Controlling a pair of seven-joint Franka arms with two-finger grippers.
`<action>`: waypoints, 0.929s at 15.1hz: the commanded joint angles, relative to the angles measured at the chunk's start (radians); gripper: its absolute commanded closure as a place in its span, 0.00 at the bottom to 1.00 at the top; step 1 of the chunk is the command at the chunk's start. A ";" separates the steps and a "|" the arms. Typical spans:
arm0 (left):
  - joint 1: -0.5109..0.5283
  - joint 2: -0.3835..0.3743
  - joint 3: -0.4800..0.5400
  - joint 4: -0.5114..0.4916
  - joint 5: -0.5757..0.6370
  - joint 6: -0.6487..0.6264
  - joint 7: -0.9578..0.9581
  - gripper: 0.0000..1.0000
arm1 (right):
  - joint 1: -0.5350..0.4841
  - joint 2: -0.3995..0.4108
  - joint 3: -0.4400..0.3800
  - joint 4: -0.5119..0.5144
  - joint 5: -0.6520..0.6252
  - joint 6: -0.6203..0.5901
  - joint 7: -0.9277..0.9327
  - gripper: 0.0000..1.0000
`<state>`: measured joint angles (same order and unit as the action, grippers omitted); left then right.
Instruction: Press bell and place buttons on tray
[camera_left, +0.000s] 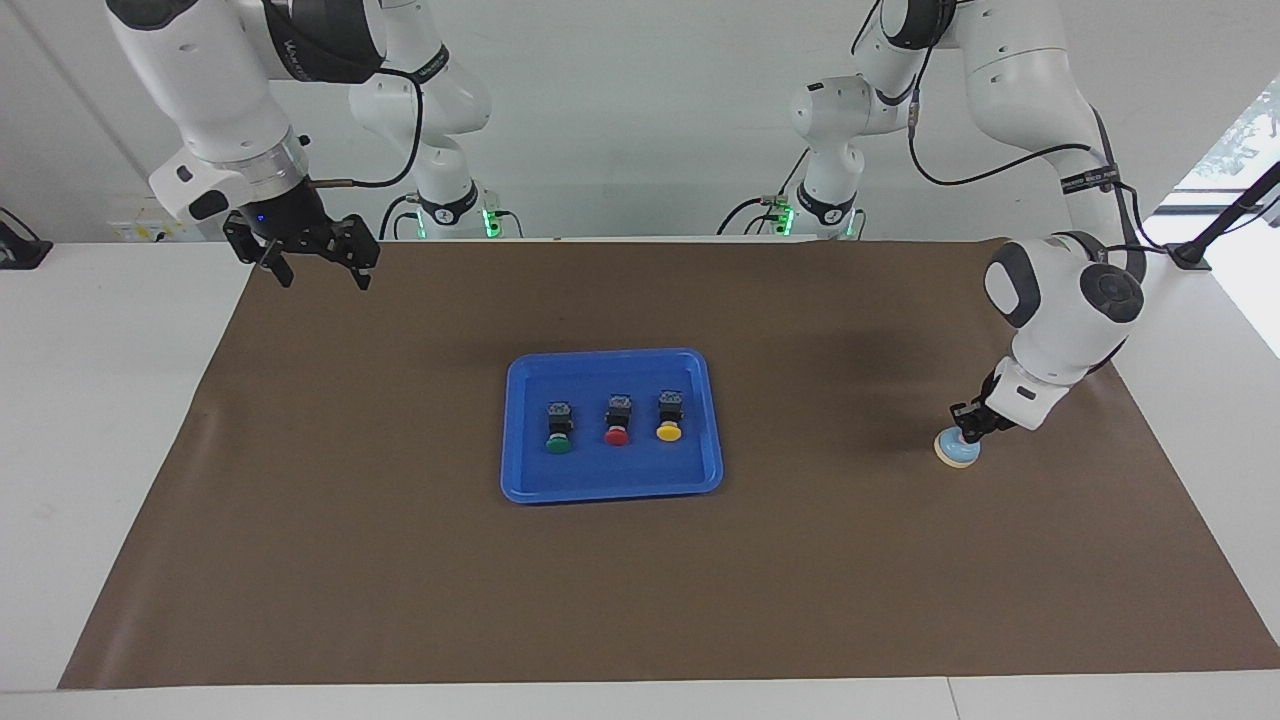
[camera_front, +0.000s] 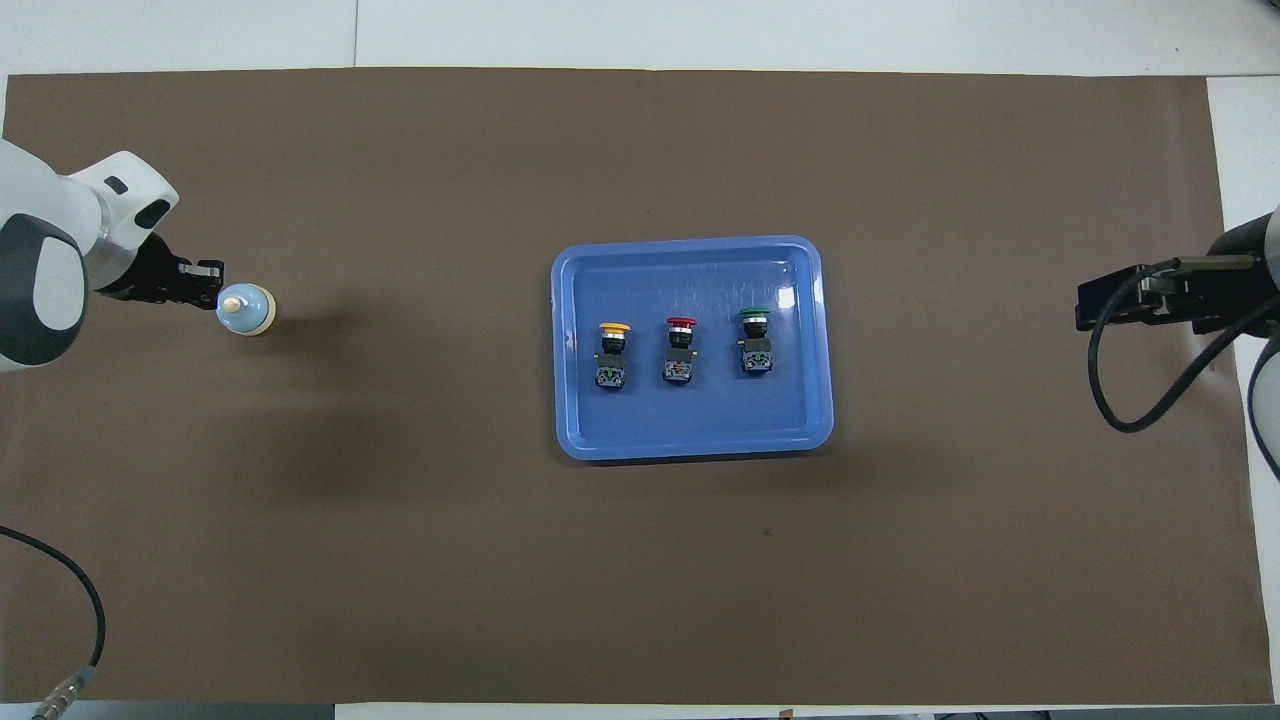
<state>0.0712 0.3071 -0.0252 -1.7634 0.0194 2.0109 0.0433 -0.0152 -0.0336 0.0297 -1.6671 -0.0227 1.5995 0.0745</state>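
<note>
The light blue bell (camera_left: 957, 450) stands on the brown mat toward the left arm's end of the table. My left gripper (camera_left: 969, 428) is shut, its tips just off the bell's top. In the overhead view the left gripper (camera_front: 208, 285) sits right beside the bell (camera_front: 246, 309). The blue tray (camera_left: 610, 488) lies mid-table and holds all three buttons in a row: green (camera_left: 559, 440), red (camera_left: 617, 432), yellow (camera_left: 668, 428). My right gripper (camera_left: 320, 272) waits open and empty, raised over the mat at the right arm's end.
The brown mat (camera_left: 400, 560) covers most of the table. In the overhead view the tray's rim (camera_front: 690, 447) and the yellow (camera_front: 612, 352), red (camera_front: 680, 348) and green (camera_front: 755, 338) buttons show; the right gripper (camera_front: 1092, 305) is at the edge.
</note>
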 joint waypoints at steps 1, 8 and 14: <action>-0.005 -0.092 0.001 0.005 0.019 -0.101 -0.002 0.00 | -0.012 -0.017 0.007 -0.020 0.009 0.007 -0.022 0.00; -0.033 -0.259 -0.007 0.012 0.008 -0.306 -0.039 0.00 | -0.012 -0.019 0.007 -0.020 0.009 0.007 -0.022 0.00; -0.064 -0.319 -0.009 0.009 0.007 -0.422 -0.042 0.00 | -0.012 -0.017 0.007 -0.020 0.009 0.007 -0.022 0.00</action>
<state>0.0152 0.0039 -0.0413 -1.7375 0.0192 1.6130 0.0149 -0.0152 -0.0336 0.0297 -1.6672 -0.0227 1.5995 0.0745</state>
